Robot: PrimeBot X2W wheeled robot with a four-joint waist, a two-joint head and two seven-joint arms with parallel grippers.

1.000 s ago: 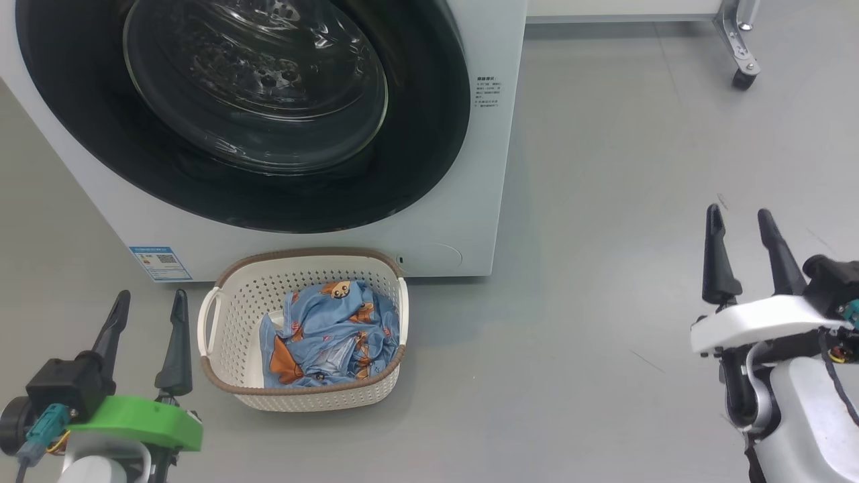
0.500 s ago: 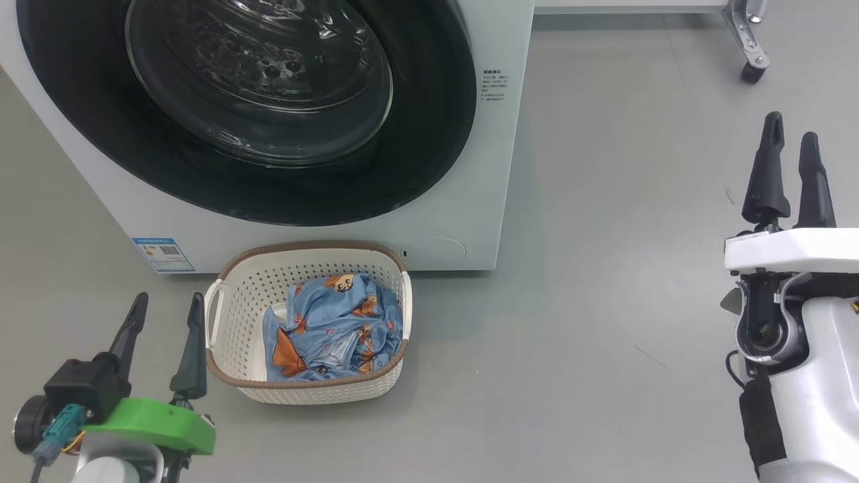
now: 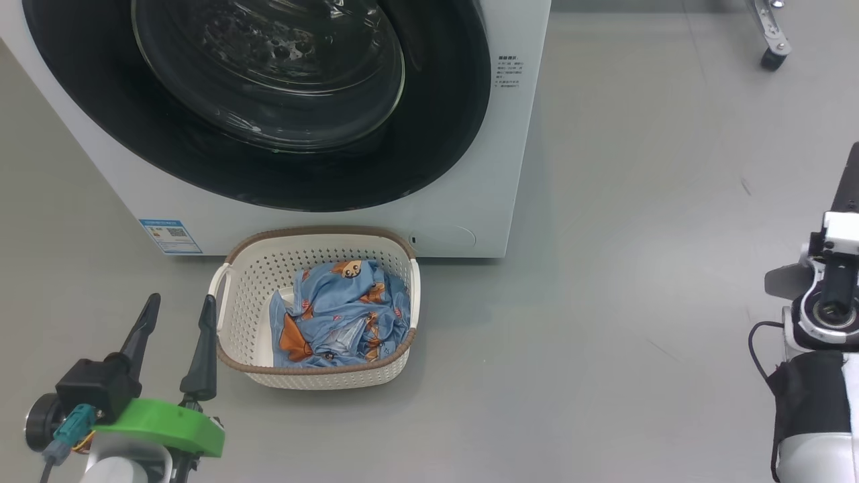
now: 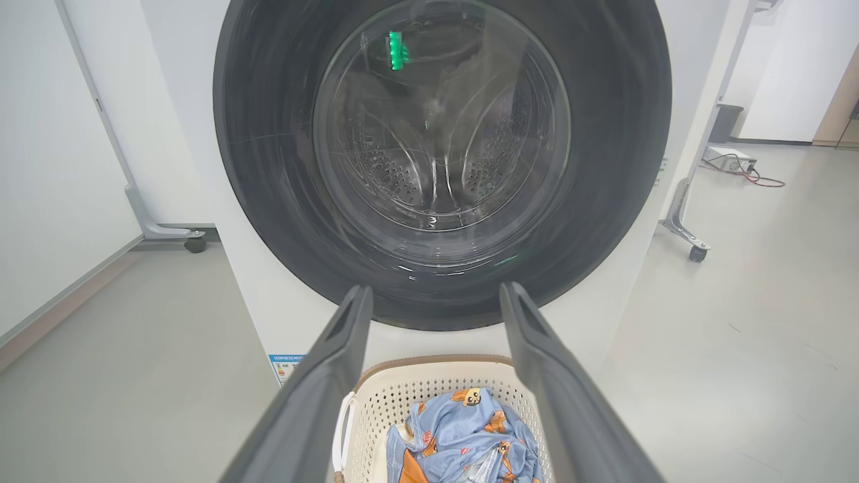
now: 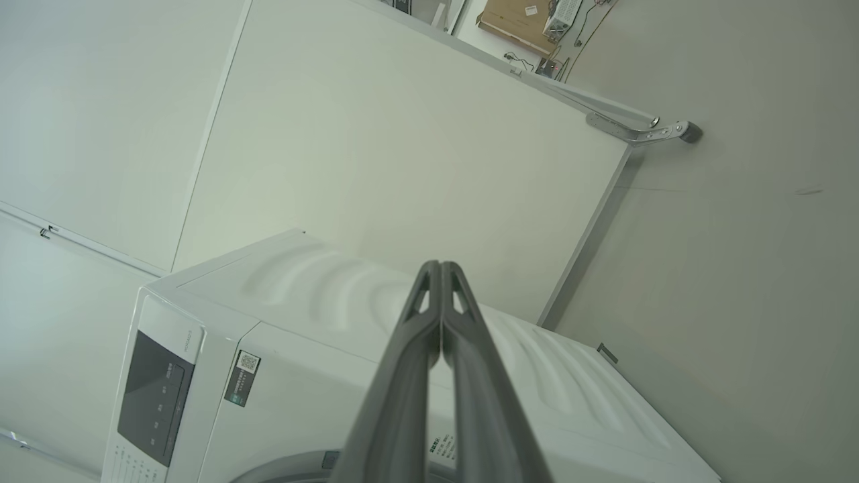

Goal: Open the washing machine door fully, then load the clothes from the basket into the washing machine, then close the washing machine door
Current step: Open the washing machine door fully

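- Big white front-load washing machine (image 3: 523, 168): plain white body; small blue label sticker (image 3: 170, 236) at lower corner.
- Round washing machine door (image 3: 268, 87): wide glossy black rim, clear glass centre; steel-grey dotted drum (image 4: 436, 174) behind.
- Small rectangular plastic basket (image 3: 315, 379): cream-white w/ perforation pattern, brown woven-look rim.
- Crumpled fabric clothes (image 3: 342, 315): lt blue, orange-brown cartoon figs, bits of white.
- Smooth floor (image 3: 604, 302): flat mid-grey.
- Robot's left gripper (image 3: 182, 298): black fingers, bright green mount (image 3: 168, 422).

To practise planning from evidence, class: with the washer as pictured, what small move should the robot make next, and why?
Probably carry the shut right pincer toward the rim of the washing machine door to pull it open: the door is shut, and the clothes lie in the basket.
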